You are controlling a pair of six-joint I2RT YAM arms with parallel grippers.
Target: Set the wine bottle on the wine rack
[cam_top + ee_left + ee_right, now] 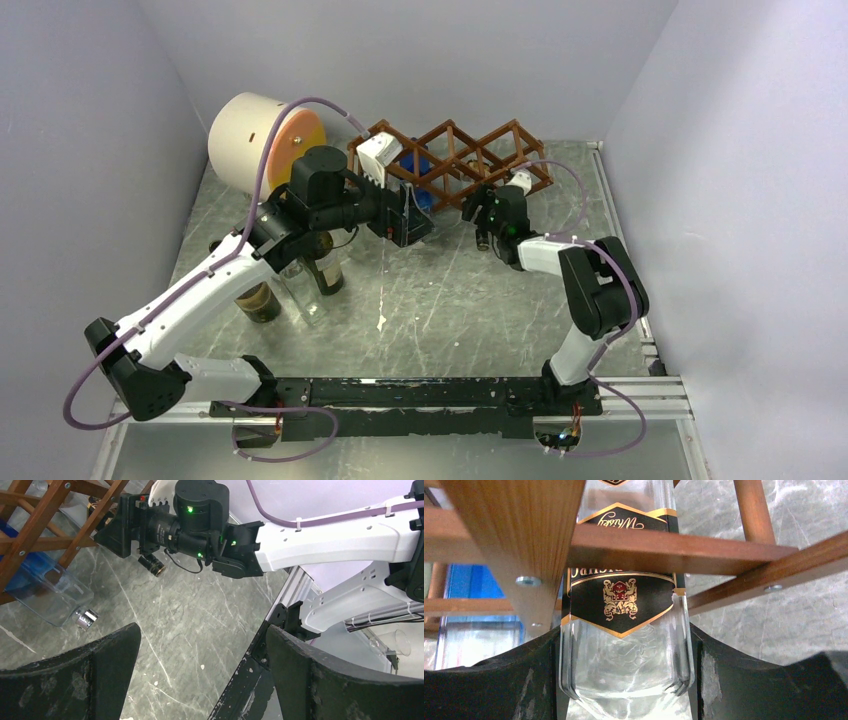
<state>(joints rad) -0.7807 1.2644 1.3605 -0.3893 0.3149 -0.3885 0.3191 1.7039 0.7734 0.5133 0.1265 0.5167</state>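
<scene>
Right wrist view, close up: the wine bottle (624, 605), clear faceted glass with a black-and-gold crest label, lies through a diamond cell of the reddish-brown wooden lattice wine rack (514, 535), with wooden bars crossing over its label at 12 o'clock. The right gripper (625, 645) is clamped on the bottle's body just below the label. Its two black fingers (499, 685) press the glass at 9 and 3 o'clock, spread only as wide as the bottle. Whether the rack already carries the bottle's weight cannot be told. As a judgement, the bottle is rigid, smooth and slippery, probably weighty for these fingers, and breakable if knocked against the wood. The flat sides of the body give the surest hold, rather than the neck. In the overhead view the rack stands towards 12 o'clock of the grey marbled table (450, 300), with the right gripper at its 5 o'clock corner. The left gripper (202, 645) hovers near the rack's 7 o'clock, fingers wide apart and holding nothing. A blue-tinted clear bottle (45, 587) with a silver cap lies in a neighbouring cell.
</scene>
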